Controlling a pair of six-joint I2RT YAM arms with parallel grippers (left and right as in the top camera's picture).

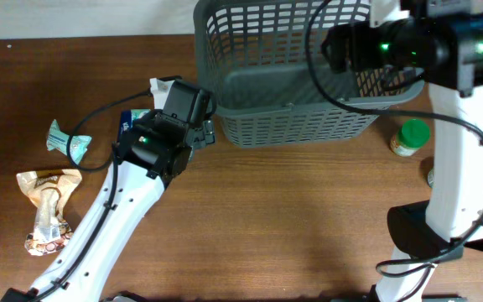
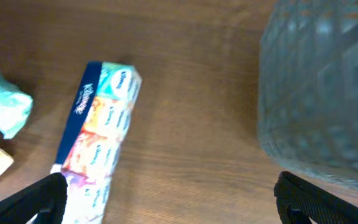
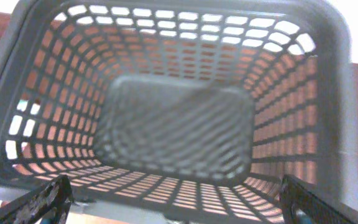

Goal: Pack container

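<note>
Grey slotted plastic, the container (image 1: 292, 126) sits on the far side of the table (image 1: 309, 218) in the overhead view, right of centre. The left gripper (image 1: 183, 105) hangs just off its near-left corner and the right gripper (image 1: 346, 46) above its inside. Loose goods lie outside: a tissue pack (image 1: 128, 122) half under the left gripper, a teal packet (image 1: 61, 138) and a tan bag (image 1: 49, 205) further left, and a green-lidded jar (image 1: 409, 138) right of the container. From the left wrist, the fingers (image 2: 36, 199) stand wide apart with mostly bare wood between them; the tissue pack lies just inside the left one and the container wall is a blur at right. I judge the pack the likeliest pick: shift left, turn the jaws square across its narrow width, grip near mid-length so it lifts level, and clear the rim before letting go. From the right wrist, the fingers (image 3: 48, 199) are likewise spread and hold nothing. They look straight down into the container, whose solid floor is bare, so nothing is packed yet.
</note>
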